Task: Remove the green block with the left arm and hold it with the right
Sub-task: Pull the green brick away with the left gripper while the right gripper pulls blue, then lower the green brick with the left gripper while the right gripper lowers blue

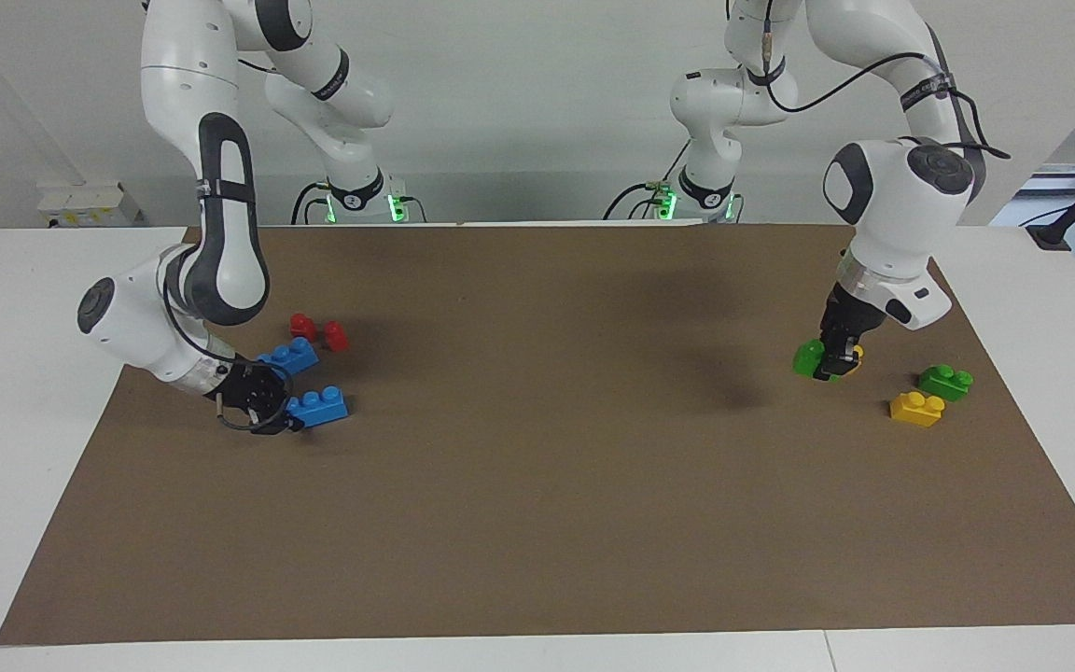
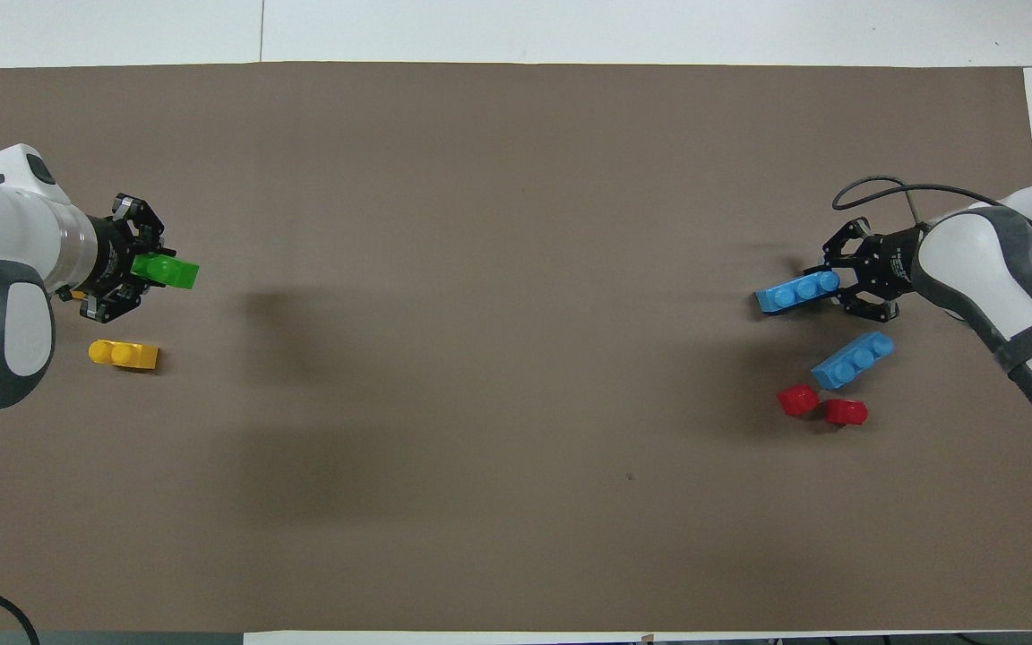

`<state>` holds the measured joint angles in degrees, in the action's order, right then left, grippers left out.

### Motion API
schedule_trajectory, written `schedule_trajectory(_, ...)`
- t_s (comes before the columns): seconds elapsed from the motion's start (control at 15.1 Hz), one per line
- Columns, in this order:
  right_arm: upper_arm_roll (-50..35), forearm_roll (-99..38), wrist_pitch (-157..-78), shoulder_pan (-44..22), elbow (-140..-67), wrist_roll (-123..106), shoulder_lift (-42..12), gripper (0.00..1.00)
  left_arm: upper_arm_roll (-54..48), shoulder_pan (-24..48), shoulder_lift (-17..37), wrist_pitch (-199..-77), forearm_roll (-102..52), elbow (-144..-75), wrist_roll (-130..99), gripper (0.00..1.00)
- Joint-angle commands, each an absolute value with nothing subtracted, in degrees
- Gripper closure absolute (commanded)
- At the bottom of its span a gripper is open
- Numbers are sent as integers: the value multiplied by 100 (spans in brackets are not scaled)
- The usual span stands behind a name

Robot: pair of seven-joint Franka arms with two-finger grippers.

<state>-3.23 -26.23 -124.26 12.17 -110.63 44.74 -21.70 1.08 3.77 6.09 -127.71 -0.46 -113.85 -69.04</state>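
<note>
My left gripper (image 1: pixel 833 367) is up above the mat at the left arm's end of the table, shut on one end of the bright green block (image 1: pixel 808 357). The block sticks out of the fingers, tilted, and a bit of a yellow piece (image 1: pixel 858 353) shows right beside the gripper. In the overhead view the left gripper (image 2: pixel 140 269) grips the green block (image 2: pixel 167 270) the same way. My right gripper (image 1: pixel 286 415) is low at the right arm's end, shut on the end of a blue three-stud brick (image 1: pixel 318 408) that lies on the mat; both also show in the overhead view, gripper (image 2: pixel 831 285) and brick (image 2: pixel 796 293).
A darker green brick (image 1: pixel 945 381) and a yellow brick (image 1: pixel 916 409) lie on the brown mat (image 1: pixel 537 523) beside the left gripper. A second blue brick (image 1: pixel 288 355) and two red blocks (image 1: pixel 302 325) (image 1: pixel 336 336) lie nearer to the robots than the right gripper.
</note>
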Motion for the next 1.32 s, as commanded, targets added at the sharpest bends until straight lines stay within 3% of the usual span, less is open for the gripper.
schedule_trajectory(0.0, -378, -2654, -12445, 1169, -11232, 4491, -2127, 23, 44, 98, 1176, -13279, -141, -11224, -6453, 100)
schedule_trajectory(0.13, -378, -2523, -12445, 1108, -11163, 4404, -2127, 3, 53, 70, 1562, -13412, -79, -11075, -6285, 100)
schedule_trajectory(0.2, -369, -2192, -12428, 986, -11084, 4151, -2110, 0, 53, 53, 1817, -13447, -44, -10865, -6293, 100)
schedule_trajectory(0.53, -378, -1074, -11867, 607, -10460, 3596, -1820, 0, 53, -88, 2399, -13754, 8, -10608, -6284, 100)
schedule_trajectory(0.79, -387, -352, -11524, 501, -10301, 2263, -1355, 0, 53, -185, 2452, -13921, 35, -10661, -6206, 100)
schedule_trajectory(0.86, -387, -299, -11401, 510, -10275, 1893, -1240, 0, 53, -167, 2452, -13983, 35, -10679, -6188, 39)
schedule_trajectory(0.93, -387, -264, -11243, 501, -10196, 1542, -1117, 0, 53, -158, 2452, -13983, 35, -10670, -6170, 0)
schedule_trajectory(1.26, -457, 70, -9865, 492, -9573, 677, -388, 0, 35, -123, 2295, -13860, 185, -10591, -5397, 0)
